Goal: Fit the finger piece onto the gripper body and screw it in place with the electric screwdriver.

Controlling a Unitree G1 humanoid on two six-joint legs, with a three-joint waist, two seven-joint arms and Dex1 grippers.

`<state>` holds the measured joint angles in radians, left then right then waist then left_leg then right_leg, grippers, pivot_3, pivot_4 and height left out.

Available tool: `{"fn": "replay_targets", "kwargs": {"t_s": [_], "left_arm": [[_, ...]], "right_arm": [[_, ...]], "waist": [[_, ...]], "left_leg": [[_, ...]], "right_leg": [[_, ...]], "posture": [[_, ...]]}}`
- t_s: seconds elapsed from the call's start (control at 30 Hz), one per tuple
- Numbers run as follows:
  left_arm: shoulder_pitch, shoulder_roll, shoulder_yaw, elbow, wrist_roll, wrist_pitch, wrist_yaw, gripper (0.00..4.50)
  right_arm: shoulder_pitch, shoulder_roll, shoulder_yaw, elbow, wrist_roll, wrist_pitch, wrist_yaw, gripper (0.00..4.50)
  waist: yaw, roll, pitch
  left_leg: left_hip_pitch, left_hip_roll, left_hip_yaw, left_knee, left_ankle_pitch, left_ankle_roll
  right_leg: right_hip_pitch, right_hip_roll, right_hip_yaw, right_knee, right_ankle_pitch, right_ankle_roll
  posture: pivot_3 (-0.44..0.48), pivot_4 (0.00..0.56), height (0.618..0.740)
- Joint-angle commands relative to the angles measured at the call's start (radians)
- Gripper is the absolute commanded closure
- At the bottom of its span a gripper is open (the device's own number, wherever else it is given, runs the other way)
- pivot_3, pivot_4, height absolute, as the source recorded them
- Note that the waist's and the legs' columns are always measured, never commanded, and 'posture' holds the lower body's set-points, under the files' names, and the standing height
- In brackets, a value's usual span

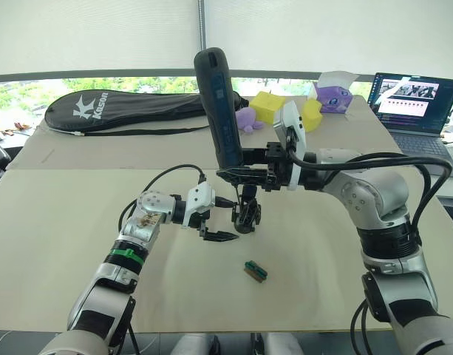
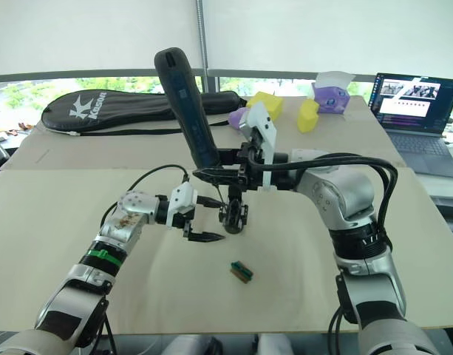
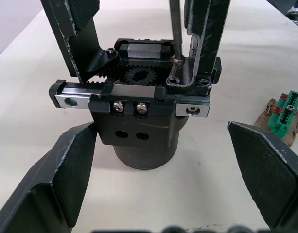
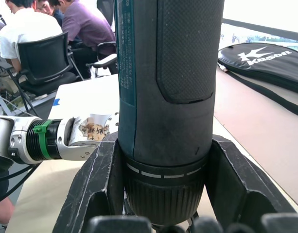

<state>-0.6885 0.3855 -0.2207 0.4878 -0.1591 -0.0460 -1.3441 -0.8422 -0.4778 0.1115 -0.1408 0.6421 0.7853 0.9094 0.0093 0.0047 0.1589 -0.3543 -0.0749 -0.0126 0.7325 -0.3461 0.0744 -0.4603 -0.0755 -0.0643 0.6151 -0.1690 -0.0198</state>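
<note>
The gripper body (image 3: 139,136) stands upright on the table's middle, its rail and gear facing my left wrist camera. The finger piece (image 3: 207,34) sits on the rail's end, and another black finger (image 3: 76,29) rises at the other end. My right gripper (image 1: 244,174) is shut on the electric screwdriver (image 1: 220,111), held upright above the body. Its thin bit (image 3: 175,34) comes down beside the finger piece, with the tip on a screw at its foot. My left gripper (image 1: 225,220) is open, its fingers (image 3: 66,179) flanking the body's round base.
A small green-and-brown block (image 1: 256,271) lies on the table just in front of the body. At the back are a black racket bag (image 1: 123,107), yellow and purple soft toys (image 1: 267,107) and an open laptop (image 1: 414,103). Seated people (image 4: 27,29) show beyond the table.
</note>
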Motion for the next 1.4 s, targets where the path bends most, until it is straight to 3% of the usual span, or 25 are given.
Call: {"fn": "replay_targets", "kwargs": {"t_s": [0.03,1.4], "left_arm": [[-0.020,0.000,0.007,-0.015,-0.004,-0.015,0.003,0.00],[-0.044,-0.018,0.002,0.037,0.011,-0.046,0.015,0.00]], "right_arm": [[-0.016,0.006,-0.045,-0.038,0.019,-0.029,0.006,2.58],[0.028,0.004,-0.040,-0.035,-0.034,-0.078,0.028,2.58]], "waist": [[0.000,0.000,0.000],[0.001,0.000,0.000]], "left_leg": [[0.000,0.000,0.000,0.000,0.000,0.000],[0.000,0.000,0.000,0.000,0.000,0.000]], "right_leg": [[0.000,0.000,0.000,0.000,0.000,0.000],[0.000,0.000,0.000,0.000,0.000,0.000]], "posture": [[0.000,0.150,0.740],[0.000,0.150,0.740]]}}
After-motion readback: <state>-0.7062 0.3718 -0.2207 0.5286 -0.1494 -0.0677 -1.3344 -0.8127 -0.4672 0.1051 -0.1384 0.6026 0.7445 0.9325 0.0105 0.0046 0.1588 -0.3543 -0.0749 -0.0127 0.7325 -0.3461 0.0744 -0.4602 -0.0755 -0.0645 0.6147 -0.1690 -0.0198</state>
